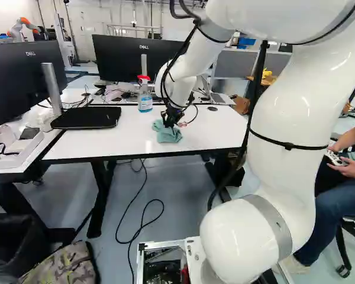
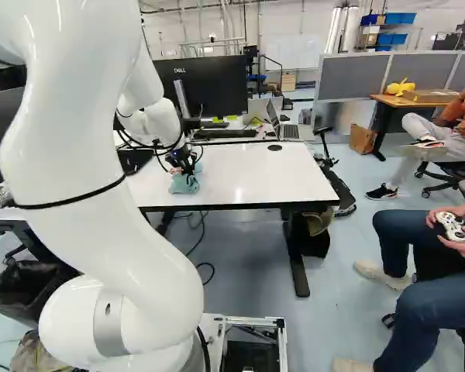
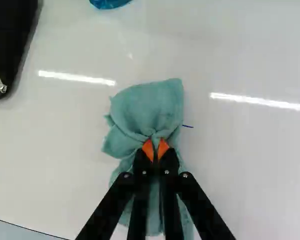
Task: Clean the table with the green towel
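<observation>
"Left base view: what's the claw (image 1: 169, 122) doing?"

"It's down at the towel (image 1: 167, 135) on the table (image 1: 106, 145), but its tips are too small to make out. The bottle (image 1: 145, 99) stands near, just beyond."

"Does the wrist view settle it?"

"Yes. The claw (image 3: 156, 150) is closed on the towel, cloth pinched between its orange pads (image 3: 147, 149). Its fingers cover part of the cloth, and one end runs out of view."

"What's around it?"

"A short blue mark (image 3: 188, 126) sits just beside the towel; whether it carries on underneath, I can't tell. The black case (image 3: 10, 40) is cut off, and so is something blue (image 3: 109, 4)."

"Right base view?"

"The arm (image 2: 77, 170) hides one end of the table."
</observation>
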